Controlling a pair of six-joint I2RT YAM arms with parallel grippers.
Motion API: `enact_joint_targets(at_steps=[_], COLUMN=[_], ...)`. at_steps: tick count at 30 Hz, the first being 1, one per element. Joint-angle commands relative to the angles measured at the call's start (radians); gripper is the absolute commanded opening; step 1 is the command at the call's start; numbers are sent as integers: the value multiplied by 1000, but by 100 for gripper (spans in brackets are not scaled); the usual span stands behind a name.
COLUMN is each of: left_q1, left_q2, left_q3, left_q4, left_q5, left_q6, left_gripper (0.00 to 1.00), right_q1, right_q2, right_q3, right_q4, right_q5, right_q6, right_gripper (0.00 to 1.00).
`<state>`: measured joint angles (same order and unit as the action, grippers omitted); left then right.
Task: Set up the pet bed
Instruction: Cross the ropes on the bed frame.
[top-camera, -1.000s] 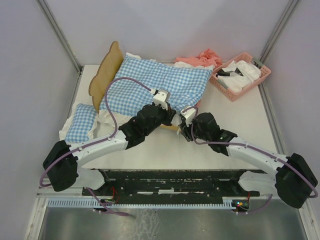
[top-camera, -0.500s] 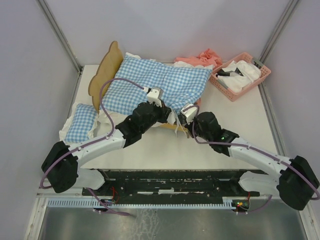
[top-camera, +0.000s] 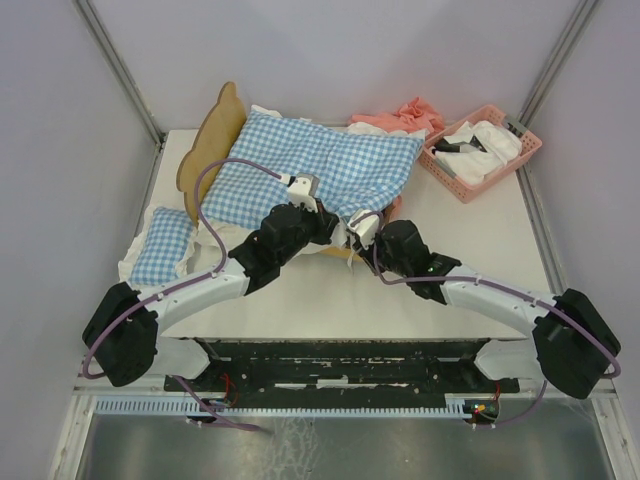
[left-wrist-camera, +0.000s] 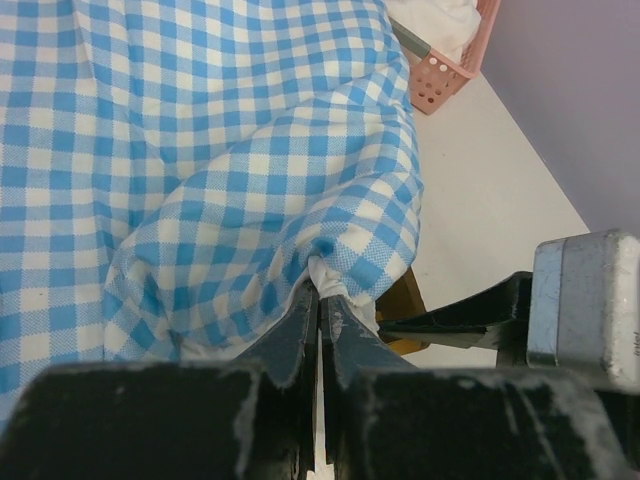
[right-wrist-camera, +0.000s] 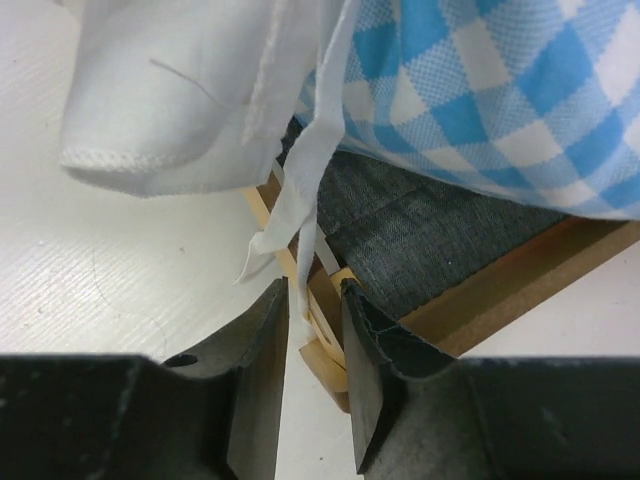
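The pet bed (top-camera: 212, 145) stands at the back left, its wavy wooden headboard upright on the left. The blue-and-white checked cushion (top-camera: 320, 165) lies over it. My left gripper (top-camera: 335, 225) is shut on the cushion's near corner (left-wrist-camera: 345, 265), pinching checked cloth and white frill at the fingertips (left-wrist-camera: 320, 292). My right gripper (right-wrist-camera: 315, 295) sits at the bed's near corner, jaws a little apart. A white ribbon (right-wrist-camera: 300, 215) lies between its fingers, with the wooden corner piece (right-wrist-camera: 335, 330) beyond them. The grey fabric base (right-wrist-camera: 430, 240) shows under the lifted cushion (right-wrist-camera: 500, 90).
A pink plastic basket (top-camera: 480, 150) holding white cloths stands at the back right. Pink fabric (top-camera: 405, 115) lies behind the bed. A small checked pillow (top-camera: 160, 245) rests at the left by the headboard. Bare white table (top-camera: 330, 300) lies between the bed and the arm bases.
My right gripper has shifted only slightly at the bed's near corner. My left gripper has shifted slightly back and left with the cushion corner in it.
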<state>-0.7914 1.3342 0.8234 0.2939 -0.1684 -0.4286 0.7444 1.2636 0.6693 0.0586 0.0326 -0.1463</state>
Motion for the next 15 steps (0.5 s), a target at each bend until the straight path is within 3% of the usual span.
enact_joint_targets(at_steps=[1,5,6,8,9,15], left_q1=[19,20,21,24,25,35], left_q2=[-32,-29,-29,-28,-26,-4], left_q3=[2,0,-2,-3,-4,-21], left_q4=[72,76,77,79,79,69], left_q5=[-1,5,4,4,3,-47], left_q6=[-30,-34,-35,-35,-34,-4], left_gripper=[3,3,3,3,3,3], right_q1=[-2,-1,0,0,0,0], right_q2=[40,56,57,55,51,-69], right_q3=[47,44,43,39,42,101], right_q4=[37,44,49,63,60,-67], right_q5=[-47,-41,-30,-6,3,1], right_q6=[-38,-52,-55,-62,-64,-10], right_gripper=[38,38,31,5,2,2])
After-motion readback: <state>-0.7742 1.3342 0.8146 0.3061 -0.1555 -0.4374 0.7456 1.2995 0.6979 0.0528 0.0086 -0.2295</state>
